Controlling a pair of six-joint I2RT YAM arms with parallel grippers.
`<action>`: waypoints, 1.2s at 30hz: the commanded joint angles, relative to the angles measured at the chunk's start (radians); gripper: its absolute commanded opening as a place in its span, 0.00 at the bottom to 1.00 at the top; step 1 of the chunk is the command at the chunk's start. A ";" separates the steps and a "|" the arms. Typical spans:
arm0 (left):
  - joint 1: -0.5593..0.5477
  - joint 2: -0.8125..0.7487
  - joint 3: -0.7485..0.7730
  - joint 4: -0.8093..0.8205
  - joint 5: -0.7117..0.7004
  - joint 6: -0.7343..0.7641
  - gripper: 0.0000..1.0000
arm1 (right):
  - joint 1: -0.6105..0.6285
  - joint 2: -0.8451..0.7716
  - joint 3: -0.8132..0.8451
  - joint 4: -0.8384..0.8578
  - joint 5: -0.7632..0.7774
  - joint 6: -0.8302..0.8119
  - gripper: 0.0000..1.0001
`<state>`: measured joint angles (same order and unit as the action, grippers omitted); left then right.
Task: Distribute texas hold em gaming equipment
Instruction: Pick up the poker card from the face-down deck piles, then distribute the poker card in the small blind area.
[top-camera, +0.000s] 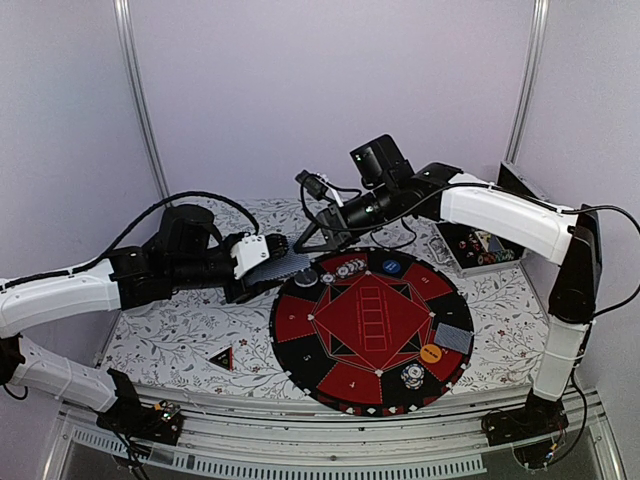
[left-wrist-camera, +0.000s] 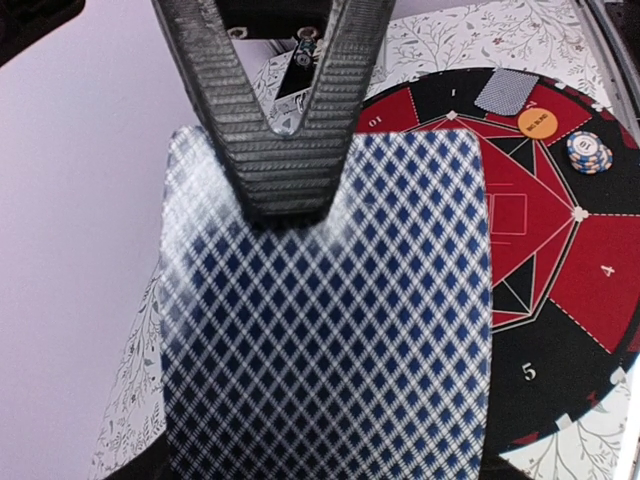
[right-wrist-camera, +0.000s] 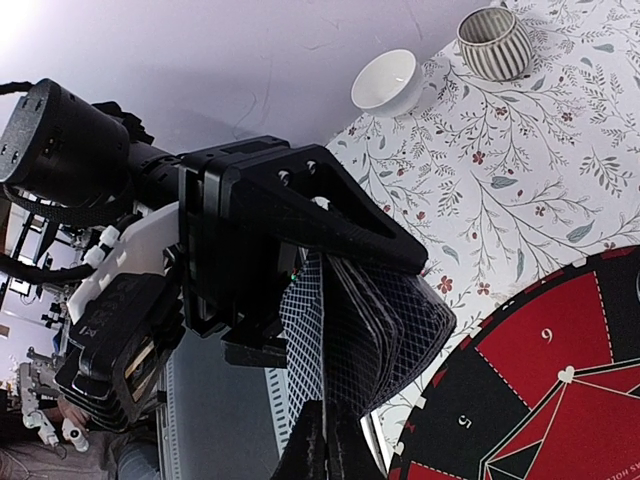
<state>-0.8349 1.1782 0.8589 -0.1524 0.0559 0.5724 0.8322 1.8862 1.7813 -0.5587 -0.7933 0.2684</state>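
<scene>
We see the cards (left-wrist-camera: 330, 330), a fanned stack with blue-diamond backs, clamped in the left gripper (top-camera: 272, 268) just off the mat's (top-camera: 370, 312) far-left rim. The right gripper (right-wrist-camera: 325, 452) is pinched tight at the stack's lower edge; it grips a card. On the mat lie a lone card (top-camera: 455, 338) at its right edge, an orange disc (top-camera: 431, 353) and chips (top-camera: 412, 376) near-right, and a blue disc (top-camera: 391, 267) at the far rim. The triangle (top-camera: 221, 357) lies on the surface left of the mat.
</scene>
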 joint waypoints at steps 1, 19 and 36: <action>0.002 -0.009 -0.006 0.022 0.005 -0.014 0.64 | 0.004 0.007 0.045 0.005 -0.006 -0.007 0.03; 0.002 -0.014 -0.007 0.019 0.004 -0.011 0.64 | -0.070 -0.099 0.019 -0.042 -0.005 -0.066 0.02; 0.004 -0.032 -0.007 0.017 0.009 -0.008 0.64 | -0.501 -0.081 -0.024 -0.482 0.487 -0.433 0.02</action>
<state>-0.8349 1.1687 0.8570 -0.1471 0.0597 0.5713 0.3878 1.7325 1.8069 -0.8902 -0.4957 0.0303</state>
